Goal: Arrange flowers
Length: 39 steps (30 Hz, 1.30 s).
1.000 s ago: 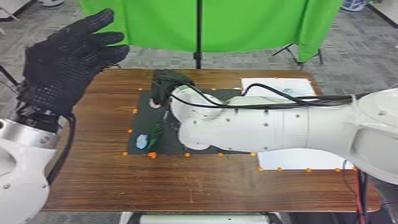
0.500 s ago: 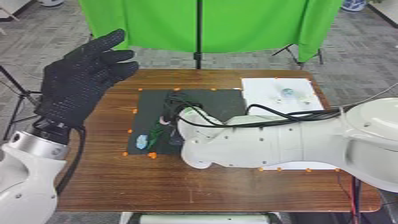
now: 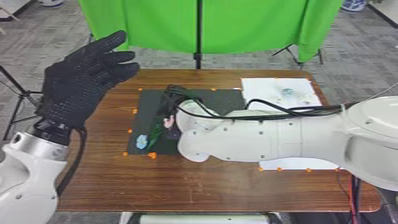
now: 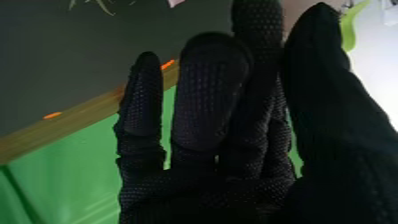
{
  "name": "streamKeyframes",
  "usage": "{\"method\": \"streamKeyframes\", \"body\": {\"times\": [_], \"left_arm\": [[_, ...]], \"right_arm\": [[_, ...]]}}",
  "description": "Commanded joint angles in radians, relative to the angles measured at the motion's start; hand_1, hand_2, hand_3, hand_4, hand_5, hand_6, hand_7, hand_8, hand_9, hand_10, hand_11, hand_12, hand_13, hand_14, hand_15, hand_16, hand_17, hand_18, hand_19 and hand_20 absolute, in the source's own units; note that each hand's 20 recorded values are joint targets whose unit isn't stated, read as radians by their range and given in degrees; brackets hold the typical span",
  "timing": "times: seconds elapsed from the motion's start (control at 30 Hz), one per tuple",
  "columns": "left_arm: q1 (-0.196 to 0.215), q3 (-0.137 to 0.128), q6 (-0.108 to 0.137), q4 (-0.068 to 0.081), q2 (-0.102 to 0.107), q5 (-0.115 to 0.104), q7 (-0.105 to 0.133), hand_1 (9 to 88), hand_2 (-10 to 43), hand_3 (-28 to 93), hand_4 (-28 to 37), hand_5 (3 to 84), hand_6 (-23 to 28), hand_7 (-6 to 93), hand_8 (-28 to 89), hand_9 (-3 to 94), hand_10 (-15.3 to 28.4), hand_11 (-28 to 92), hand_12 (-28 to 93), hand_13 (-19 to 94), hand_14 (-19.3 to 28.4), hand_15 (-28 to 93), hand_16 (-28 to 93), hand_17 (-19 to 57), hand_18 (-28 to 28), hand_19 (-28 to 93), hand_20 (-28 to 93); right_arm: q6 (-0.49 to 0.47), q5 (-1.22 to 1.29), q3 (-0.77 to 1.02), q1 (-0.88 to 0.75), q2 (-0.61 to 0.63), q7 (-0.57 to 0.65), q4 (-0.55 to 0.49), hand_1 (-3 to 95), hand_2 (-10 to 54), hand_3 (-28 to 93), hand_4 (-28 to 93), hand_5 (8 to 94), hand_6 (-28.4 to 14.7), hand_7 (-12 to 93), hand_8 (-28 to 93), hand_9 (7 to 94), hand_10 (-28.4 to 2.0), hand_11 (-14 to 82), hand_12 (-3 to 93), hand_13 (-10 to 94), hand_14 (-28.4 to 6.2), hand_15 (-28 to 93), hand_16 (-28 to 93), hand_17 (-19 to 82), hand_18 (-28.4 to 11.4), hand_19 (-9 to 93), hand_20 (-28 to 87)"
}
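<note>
In the head view the right hand (image 3: 171,102) is over the black mat, above a pink flower (image 3: 169,121). Green stems (image 3: 156,133) and a pale blue flower wrap or bloom (image 3: 141,142) lie on the mat's left part. Seen from the right wrist, the right hand (image 4: 209,105) has straight fingers with nothing held; a bit of pink flower (image 4: 175,2) and thin green leaves (image 4: 104,6) lie beyond the fingertips. The left hand (image 3: 84,82) is raised at the left, fingers extended and empty.
The black mat (image 3: 218,97) and a white sheet (image 3: 262,87) lie on the brown table (image 3: 133,180), with orange markers around their edges. A small bluish object (image 3: 287,92) is on the sheet. A green curtain (image 3: 155,25) hangs behind.
The right hand has come down closer to the mat. The left hand has shifted a little to the right and down in the head view, its fingers still extended.
</note>
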Motion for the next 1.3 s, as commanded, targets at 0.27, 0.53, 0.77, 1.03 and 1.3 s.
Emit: {"method": "streamKeyframes", "body": {"times": [0.27, 0.53, 0.77, 1.03, 1.3], "left_arm": [[0.204, -0.133, 0.04, -0.045, -0.06, -0.007, 0.01, 22.7, 7.9, 77, -26.9, 36.2, 10.4, 14.5, -10, 30.8, 21.1, 30, 10, 23, 28.0, 54, -11, -7.8, 25.8, 62, 15], [0.178, -0.11, 0.052, -0.046, -0.071, -0.006, -0.005, 22.7, 8.0, 77, -26.8, 36.3, 10.4, 14.5, -10, 30.9, 21.1, 30, 10, 23, 28.0, 54, -11, -7.8, 25.8, 62, 15], [0.177, -0.1, 0.054, -0.045, -0.07, -0.006, 0.0, 22.8, 8.0, 77, -26.9, 36.3, 10.4, 14.5, -10, 30.8, 21.0, 30, 10, 23, 28.0, 54, -11, -7.8, 25.8, 62, 15], [0.177, -0.092, 0.053, -0.04, -0.073, -0.006, -0.003, 22.8, 8.0, 77, -26.8, 36.3, 10.4, 14.5, -10, 30.8, 21.1, 30, 10, 23, 28.1, 54, -11, -7.8, 25.8, 61, 15], [0.15, -0.082, 0.035, -0.032, -0.08, 0.001, -0.031, 22.8, 8.1, 77, -26.7, 36.4, 10.4, 14.4, -10, 30.8, 21.1, 30, 10, 23, 28.1, 54, -11, -7.9, 25.8, 61, 15]], "right_arm": [[-0.098, -0.187, 0.033, -0.023, 0.093, -0.023, -0.134, 28.3, 5.8, 77, -28, 72.8, 0.1, 15, -13, 89.8, -11.1, 29.9, 17.3, 76, -8.5, 74, 16, 26, -19.0, 89, 18], [-0.328, -0.249, 0.096, -0.08, 0.13, -0.028, -0.166, 25.0, 9.9, 78, -25, 82.4, -0.7, 14, -12, 93.6, -12.7, 37.2, 19.2, 79, -11.6, 79, 18, 28, -21.6, 90, 21], [-0.432, -0.3, 0.098, -0.103, 0.14, 0.006, -0.152, 23.7, 10.9, 77, -25, 88.2, -0.4, 13, -12, 93.7, -13.0, 44.2, 17.4, 80, -12.1, 81, 20, 28, -22.4, 89, 22], [-0.43, -0.309, 0.082, -0.11, 0.148, 0.025, -0.138, 22.5, 11.7, 76, -25, 83.8, 0.2, 11, -13, 93.7, -12.8, 43.9, 17.6, 79, -12.3, 81, 21, 28, -22.8, 89, 23], [-0.374, -0.316, 0.071, -0.098, 0.142, 0.041, -0.141, 22.4, 11.7, 76, -25, 81.4, 0.1, 11, -12, 93.7, -12.8, 43.8, 17.8, 79, -12.2, 81, 21, 28, -22.8, 89, 23]]}}
